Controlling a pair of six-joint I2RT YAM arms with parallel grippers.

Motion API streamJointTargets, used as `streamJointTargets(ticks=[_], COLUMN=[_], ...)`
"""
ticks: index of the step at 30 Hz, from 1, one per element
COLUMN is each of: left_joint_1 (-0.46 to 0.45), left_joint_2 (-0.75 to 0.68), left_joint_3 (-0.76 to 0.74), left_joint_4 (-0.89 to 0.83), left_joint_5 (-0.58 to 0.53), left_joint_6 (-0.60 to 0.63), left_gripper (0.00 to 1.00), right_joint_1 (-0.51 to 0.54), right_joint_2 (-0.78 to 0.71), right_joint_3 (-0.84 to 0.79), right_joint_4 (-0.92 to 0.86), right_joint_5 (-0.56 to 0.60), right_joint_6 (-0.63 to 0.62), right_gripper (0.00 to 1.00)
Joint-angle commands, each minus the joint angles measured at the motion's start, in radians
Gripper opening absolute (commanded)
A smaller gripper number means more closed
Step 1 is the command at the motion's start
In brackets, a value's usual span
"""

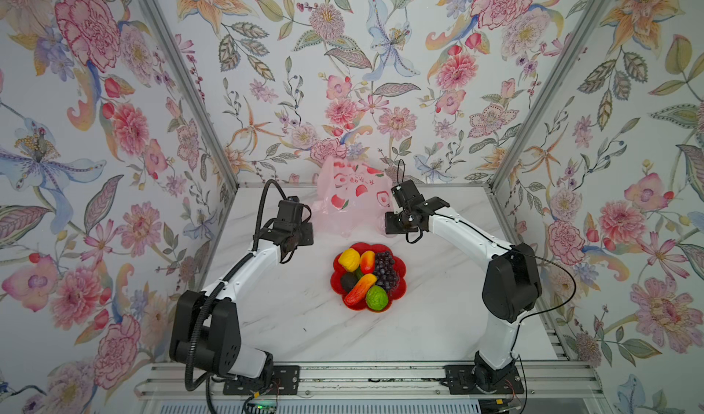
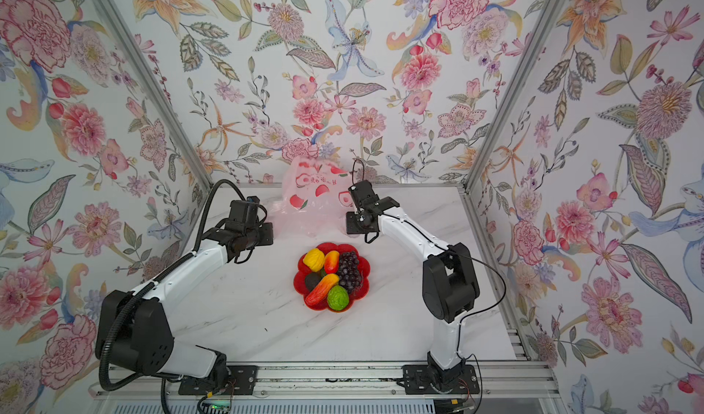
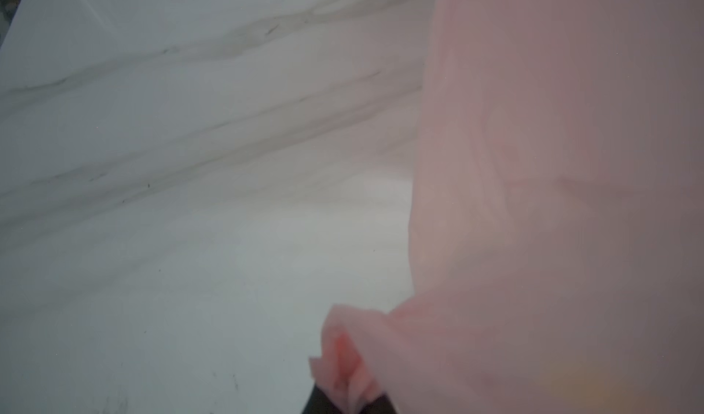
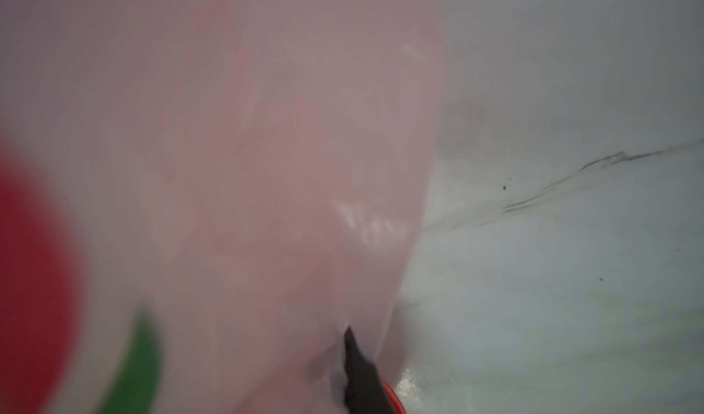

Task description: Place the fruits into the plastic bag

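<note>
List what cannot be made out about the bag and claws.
- Left claw: both top views, wrist housing covers it; wrist view's edge cuts all but the tip, shut on plastic bag.
- Right claw: likewise; one dark tip shows.
- Bag mouth: both wrist views, blurred pink film.
- Avocado: top views, partly under mango.

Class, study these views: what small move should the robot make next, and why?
Probably spread the left claw and right claw apart to open the plastic bag: both are shut on its edges, and all fruits sit on the plate.
</note>
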Motion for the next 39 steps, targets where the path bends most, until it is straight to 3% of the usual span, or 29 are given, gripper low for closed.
streamJointTargets(ticks=[1, 5, 11, 13, 15, 17, 19, 22, 25, 27, 29, 31, 33, 36, 39], left_joint_1=[0.012, 0.016, 0.032, 0.051, 0.053, 0.043, 0.014, -0.063, -0.147, -0.188, -0.188, -0.182, -0.113, 0.024, 0.039], left_joint_2=[-0.091, -0.084, -0.011, 0.069, 0.171, 0.220, 0.227, 0.165, 0.000, -0.138, -0.242, -0.265, -0.158, 0.005, -0.053], left_joint_3=[0.160, 0.199, 0.242, 0.352, 0.552, 0.748, 0.921, 1.052, 0.934, 0.709, 0.485, 0.284, 0.161, 0.106, 0.060], left_joint_4=[0.001, -0.029, -0.075, -0.113, -0.156, -0.156, -0.110, 0.025, 0.256, 0.427, 0.486, 0.413, 0.199, -0.035, 0.027], left_joint_5=[0.019, 0.021, 0.018, 0.035, 0.045, 0.063, 0.051, -0.007, -0.070, -0.123, -0.183, -0.248, -0.235, -0.016, 0.011], left_joint_6=[-0.010, -0.009, -0.031, -0.045, -0.054, -0.065, -0.055, 0.010, 0.120, 0.187, 0.199, 0.217, 0.141, -0.018, -0.022], left_gripper=[0.00, 0.00, 0.00, 0.00, 0.00, 0.00, 0.00, 0.00, 0.00, 0.00, 0.00, 0.00, 0.00, 0.00, 0.00], right_joint_1=[-0.016, -0.014, -0.032, -0.056, -0.070, -0.051, 0.011, 0.169, 0.288, 0.301, 0.260, 0.167, 0.091, 0.072, 0.080], right_joint_2=[-0.108, -0.073, -0.039, 0.003, 0.064, 0.108, 0.122, 0.026, -0.147, -0.268, -0.348, -0.360, -0.267, -0.165, -0.153], right_joint_3=[0.205, 0.274, 0.242, 0.316, 0.509, 0.738, 0.954, 0.979, 0.758, 0.529, 0.288, 0.078, -0.025, -0.088, -0.029], right_joint_4=[0.030, 0.036, 0.081, 0.101, 0.102, 0.106, 0.151, 0.356, 0.576, 0.641, 0.636, 0.479, 0.254, 0.175, 0.176], right_joint_5=[-0.048, -0.092, -0.108, -0.124, -0.116, -0.051, 0.071, 0.218, 0.307, 0.341, 0.360, 0.300, 0.168, 0.043, 0.026], right_joint_6=[0.038, 0.071, 0.120, 0.149, 0.150, 0.081, -0.089, -0.399, -0.588, -0.579, -0.474, -0.228, -0.021, 0.065, 0.059], right_gripper=[0.00, 0.00, 0.00, 0.00, 0.00, 0.00, 0.00, 0.00, 0.00, 0.00, 0.00, 0.00, 0.00, 0.00, 0.00])
